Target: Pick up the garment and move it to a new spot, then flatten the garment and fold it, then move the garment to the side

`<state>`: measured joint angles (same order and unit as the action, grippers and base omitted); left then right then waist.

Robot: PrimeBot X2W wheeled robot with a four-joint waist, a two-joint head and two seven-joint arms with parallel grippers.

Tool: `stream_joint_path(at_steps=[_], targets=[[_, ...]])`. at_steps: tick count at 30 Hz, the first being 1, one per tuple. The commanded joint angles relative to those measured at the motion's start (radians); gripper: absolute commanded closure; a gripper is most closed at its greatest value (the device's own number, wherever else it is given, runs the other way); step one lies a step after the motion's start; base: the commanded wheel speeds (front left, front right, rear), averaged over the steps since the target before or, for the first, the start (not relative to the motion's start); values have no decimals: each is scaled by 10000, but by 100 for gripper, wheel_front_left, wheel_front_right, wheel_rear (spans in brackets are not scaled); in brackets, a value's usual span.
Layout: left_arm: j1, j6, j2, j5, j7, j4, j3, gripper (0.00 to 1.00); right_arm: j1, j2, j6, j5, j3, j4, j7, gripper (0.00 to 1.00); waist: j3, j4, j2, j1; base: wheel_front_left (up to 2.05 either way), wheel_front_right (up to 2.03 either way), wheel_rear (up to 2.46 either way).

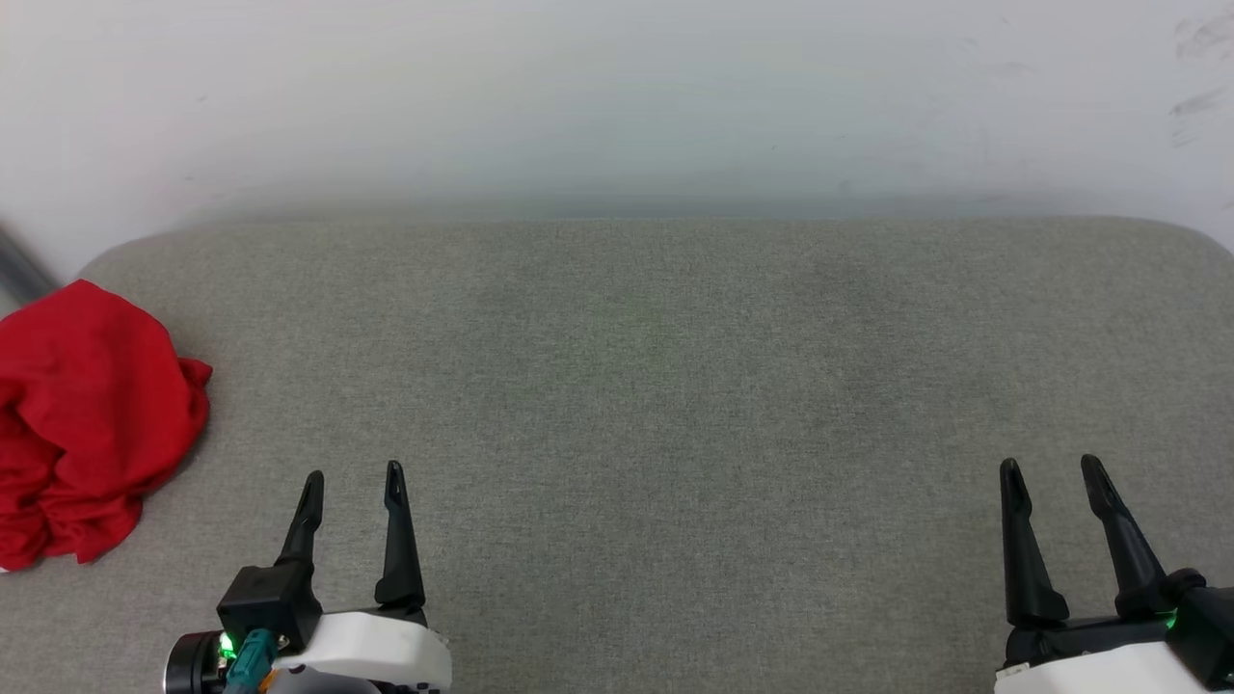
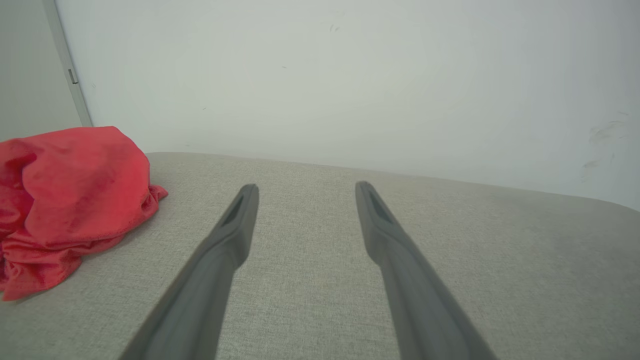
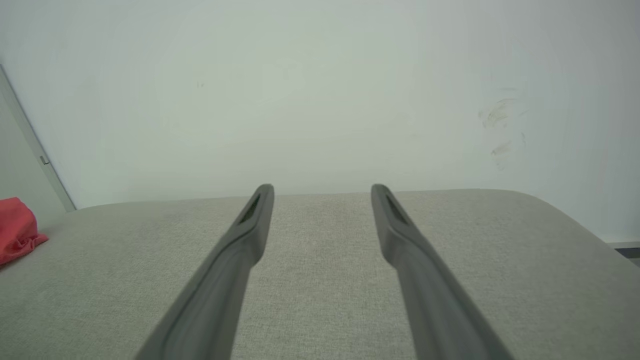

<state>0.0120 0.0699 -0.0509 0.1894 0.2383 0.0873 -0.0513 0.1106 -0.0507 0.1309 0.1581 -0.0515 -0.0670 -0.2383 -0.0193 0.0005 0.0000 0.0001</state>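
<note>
At the left edge of the head view, the garment (image 1: pixel 87 414) lies crumpled in a loose red heap on the grey fabric-covered counter (image 1: pixel 656 386), partly cut off by the frame. Only red cloth shows; no print or sleeve can be made out in the bundle. In the left wrist view the garment (image 2: pixel 75 200) sits at the middle left, folds bunched and a hem trailing toward the lower left. In the right wrist view just a small red corner (image 3: pixel 17 227) shows at the far left edge.

Nearest to it is the left tool (image 1: pixel 354 472), at the lower left of the head view, just beside the heap but apart from it. Its two dark fingers are spread wide with nothing between them, as its own view (image 2: pixel 306 186) also shows. The right tool (image 1: pixel 1051 463) is at the lower right, well apart from the garment. It is likewise spread and empty (image 3: pixel 322 187).

Behind the counter stands a pale wall (image 1: pixel 617 96) with faint scuff marks (image 3: pixel 495 115) at the upper right.
</note>
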Motion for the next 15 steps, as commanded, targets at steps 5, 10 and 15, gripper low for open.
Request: stream_joint_path(at_steps=[5, 10, 15], targets=[[19, -4, 8, -263, 162, -24, -70, 0, 168, 8, -3, -326, 41, -127, -160, 0, 7, 25, 0, -1, 0, 0, 0], [54, 12, 8, -496, 239, -46, -129, 0, 195, 9, -3, -541, 128, -188, -245, 0, 12, 42, 0, -1, 0, 0, 0], [89, 45, 8, -569, 282, -40, -127, 0, 251, 9, -3, -505, 183, -160, -277, 0, 10, 41, 0, -1, 0, 0, 0]])
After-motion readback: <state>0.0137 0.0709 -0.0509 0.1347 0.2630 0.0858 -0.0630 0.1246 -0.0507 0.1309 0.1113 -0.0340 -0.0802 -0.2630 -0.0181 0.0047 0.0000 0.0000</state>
